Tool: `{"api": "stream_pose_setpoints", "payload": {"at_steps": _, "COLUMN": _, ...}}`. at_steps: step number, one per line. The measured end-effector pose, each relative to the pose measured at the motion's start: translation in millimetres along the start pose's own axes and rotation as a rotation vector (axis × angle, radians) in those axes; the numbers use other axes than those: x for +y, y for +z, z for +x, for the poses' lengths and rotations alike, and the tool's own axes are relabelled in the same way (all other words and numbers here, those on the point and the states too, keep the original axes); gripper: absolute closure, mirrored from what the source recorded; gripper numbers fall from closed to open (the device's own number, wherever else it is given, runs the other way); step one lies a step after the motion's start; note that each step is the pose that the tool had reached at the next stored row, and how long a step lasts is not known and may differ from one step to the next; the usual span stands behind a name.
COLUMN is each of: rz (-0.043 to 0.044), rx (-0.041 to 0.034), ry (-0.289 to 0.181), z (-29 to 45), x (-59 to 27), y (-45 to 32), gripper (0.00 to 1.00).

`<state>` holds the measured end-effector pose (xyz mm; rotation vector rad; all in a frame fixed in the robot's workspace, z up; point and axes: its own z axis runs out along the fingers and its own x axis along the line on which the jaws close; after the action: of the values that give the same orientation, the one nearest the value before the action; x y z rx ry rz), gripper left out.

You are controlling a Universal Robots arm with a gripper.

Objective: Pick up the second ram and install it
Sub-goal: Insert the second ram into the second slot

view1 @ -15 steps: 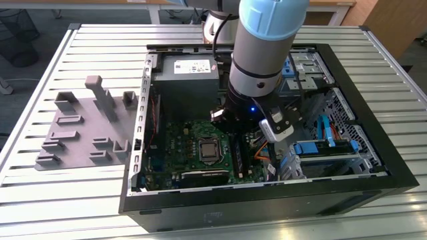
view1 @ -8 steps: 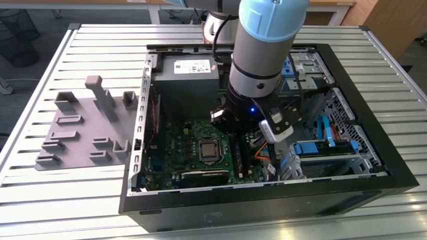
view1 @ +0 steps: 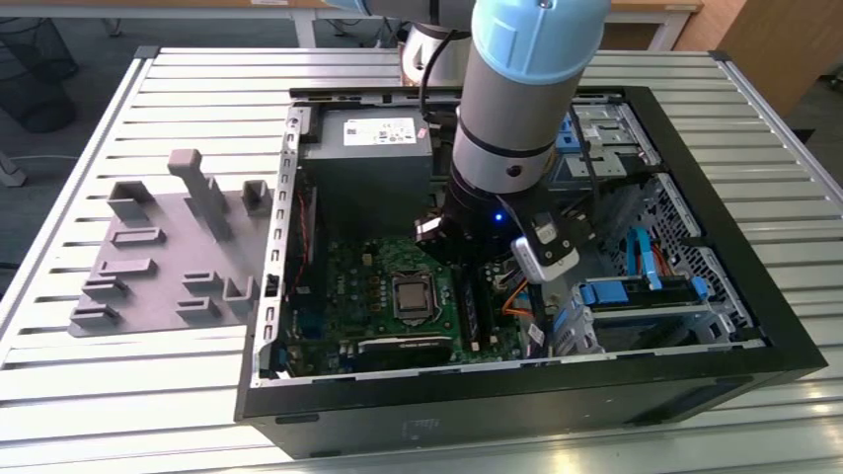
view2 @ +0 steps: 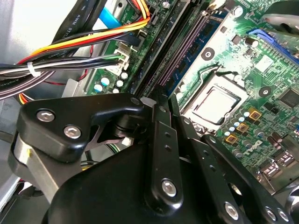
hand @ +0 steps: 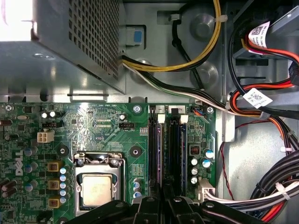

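Case (view1: 737, 326): open black box on the slatted table (view1: 79, 395)
Tray (view1: 158, 267): grey, beside the case
Board (hand: 93, 130): green, slots (hand: 166, 154) just under the gripper (hand: 164, 198)
Ram (hand: 174, 154): dark strip standing in a slot – not sure
Jaws: cannot tell

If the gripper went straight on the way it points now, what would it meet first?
Probably the black memory slots on the motherboard: in the first wrist view the gripper sits right over them. How far above is unclear.
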<state>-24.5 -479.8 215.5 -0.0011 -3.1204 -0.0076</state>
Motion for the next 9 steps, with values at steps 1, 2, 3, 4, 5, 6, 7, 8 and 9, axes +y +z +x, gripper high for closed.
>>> {"api": "stream_pose_setpoints", "payload": {"at_steps": 1, "rz": -0.001, "rx": 0.0, "ry": 0.0, "z": 0.0, "x": 0.0, "y": 0.0, "gripper": 0.86}}
{"api": "stream_pose_setpoints", "payload": {"at_steps": 2, "rz": -0.0019, "rx": -0.0001, "ry": 0.0, "z": 0.0, "x": 0.0, "y": 0.0, "gripper": 0.86}}
{"api": "stream_pose_setpoints", "payload": {"at_steps": 3, "rz": -0.0024, "rx": 0.0, "ry": 0.0, "z": 0.0, "x": 0.0, "y": 0.0, "gripper": 0.86}}
{"api": "stream_pose_setpoints", "payload": {"at_steps": 4, "rz": -0.0027, "rx": 0.0, "ry": 0.0, "z": 0.0, "x": 0.0, "y": 0.0, "gripper": 0.86}}
{"api": "stream_pose_setpoints", "payload": {"at_steps": 5, "rz": -0.003, "rx": 0.0, "ry": 0.0, "z": 0.0, "x": 0.0, "y": 0.0, "gripper": 0.86}}
{"api": "stream_pose_setpoints", "payload": {"at_steps": 6, "rz": -0.0031, "rx": -0.0001, "ry": 0.0, "z": 0.0, "x": 0.1, "y": 0.1, "gripper": 0.86}}
{"api": "stream_pose_setpoints", "payload": {"at_steps": 7, "rz": -0.0032, "rx": 0.0, "ry": 0.0, "z": 0.0, "x": 0.2, "y": 0.1, "gripper": 0.86}}
{"api": "stream_pose_setpoints", "payload": {"at_steps": 8, "rz": -0.0032, "rx": -0.0001, "ry": 0.0, "z": -0.1, "x": 0.3, "y": 0.0, "gripper": 0.86}}
{"api": "stream_pose_setpoints", "payload": {"at_steps": 9, "rz": -0.0031, "rx": 0.0, "ry": 0.0, "z": -0.1, "x": 0.5, "y": 0.0, "gripper": 0.86}}
